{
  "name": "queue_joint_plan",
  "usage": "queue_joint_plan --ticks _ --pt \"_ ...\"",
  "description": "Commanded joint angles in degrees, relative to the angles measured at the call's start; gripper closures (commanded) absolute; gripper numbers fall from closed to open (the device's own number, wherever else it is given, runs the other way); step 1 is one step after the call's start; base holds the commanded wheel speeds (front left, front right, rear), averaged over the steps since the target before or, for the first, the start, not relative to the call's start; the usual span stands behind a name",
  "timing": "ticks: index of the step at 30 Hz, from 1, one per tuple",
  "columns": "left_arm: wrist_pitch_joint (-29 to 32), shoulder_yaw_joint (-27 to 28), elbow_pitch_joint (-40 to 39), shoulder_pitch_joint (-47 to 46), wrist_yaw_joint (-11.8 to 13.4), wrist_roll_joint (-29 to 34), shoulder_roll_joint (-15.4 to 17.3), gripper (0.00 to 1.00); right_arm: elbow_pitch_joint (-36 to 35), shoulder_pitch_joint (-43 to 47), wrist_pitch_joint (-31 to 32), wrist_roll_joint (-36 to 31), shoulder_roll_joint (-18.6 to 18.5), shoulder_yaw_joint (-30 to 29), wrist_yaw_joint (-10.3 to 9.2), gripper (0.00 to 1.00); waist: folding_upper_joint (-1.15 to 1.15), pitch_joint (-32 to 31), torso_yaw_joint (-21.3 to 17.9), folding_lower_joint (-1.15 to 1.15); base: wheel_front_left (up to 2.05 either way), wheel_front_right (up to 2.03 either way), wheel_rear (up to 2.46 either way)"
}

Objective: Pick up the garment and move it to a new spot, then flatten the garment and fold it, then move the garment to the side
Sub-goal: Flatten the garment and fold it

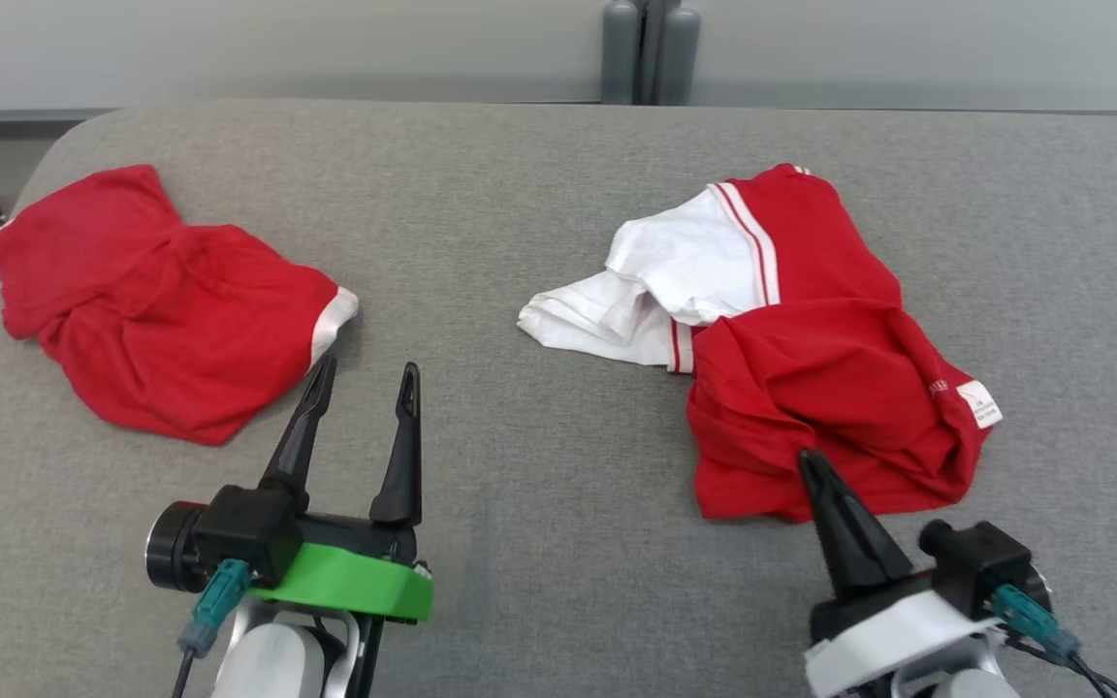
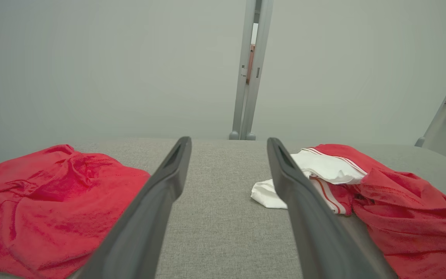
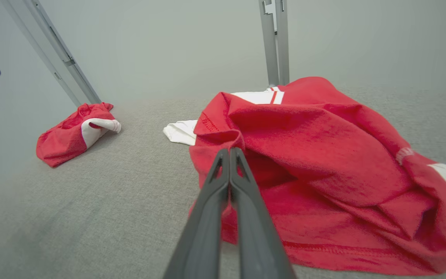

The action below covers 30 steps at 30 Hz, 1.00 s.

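One fold is all you hold: right claw (image 1: pixel 805 457) clamped on near edge of the red-and-white garment (image 1: pixel 811 388), right side of worktop (image 1: pixel 539 543); left claw (image 1: pixel 367 365) open, idle. Lift slow, check pinch holds b4 carrying; regrip deeper if slipping.

No text can be read: small print is carried by a white tag (image 1: pixel 978 403) at the right edge of the red-and-white shirt (image 1: pixel 830 368), but it is blurred.
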Motion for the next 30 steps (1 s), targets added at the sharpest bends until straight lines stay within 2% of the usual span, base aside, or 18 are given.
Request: queue_joint_plan --ticks 1,8,14,15,17,20,22,25,30 --pt "0.0 0.0 0.3 0.7 -0.3 0.7 0.1 0.00 -0.5 2.0 0.0 -0.8 -0.5 -2.5 -0.05 1.00 0.00 -1.3 -5.0 0.00 0.00 0.00 0.00" --pt "0.0 -0.9 0.9 0.1 -0.6 0.9 0.1 0.00 2.5 5.3 0.0 -6.2 1.2 -17.9 -0.08 1.00 0.00 -1.1 -8.2 0.00 0.00 0.00 0.00" --pt "0.0 -1.5 1.2 -0.5 -0.8 0.9 0.1 0.00 11.9 2.8 0.0 -6.3 1.5 -26.9 -0.08 1.00 0.00 -0.9 -8.3 0.00 0.00 0.00 0.00" --pt "0.0 -1.7 1.3 -0.7 -0.9 0.9 0.1 0.00 14.0 1.8 0.0 -5.7 1.6 -27.7 -0.08 0.91 0.00 -0.8 -8.0 0.00 0.00 0.00 0.00" --pt "0.0 -1.9 1.5 -0.6 -0.9 0.8 0.1 0.00 16.1 -0.3 0.0 -6.4 1.8 -28.6 -0.06 0.00 0.00 -0.7 -7.6 0.00 0.00 0.00 0.00" --pt "0.0 -2.0 1.8 -0.7 -0.7 0.4 0.1 0.00 15.3 -1.9 0.0 -5.7 1.6 -28.0 -0.07 0.00 0.00 -0.6 -6.8 0.00 0.00 0.00 0.00" --pt "0.0 -2.0 1.8 -0.8 -0.5 0.0 0.1 0.00 11.9 -2.9 0.0 -5.3 1.6 -27.2 -0.07 0.00 0.00 -0.4 -6.3 0.00 0.00 0.00 0.00" --pt "0.0 -2.2 1.7 -1.1 -0.3 -0.3 0.1 0.00 4.2 -3.4 0.0 -3.4 1.8 -23.4 -0.06 0.00 0.00 -0.4 -5.4 0.00 0.00 0.00 0.00" --pt "0.0 -2.4 1.0 -1.4 0.0 -0.6 0.1 0.00 -6.9 -1.9 0.0 -6.6 1.6 -15.7 -0.07 0.00 0.00 -0.3 -4.3 0.00 0.00 0.00 0.00"
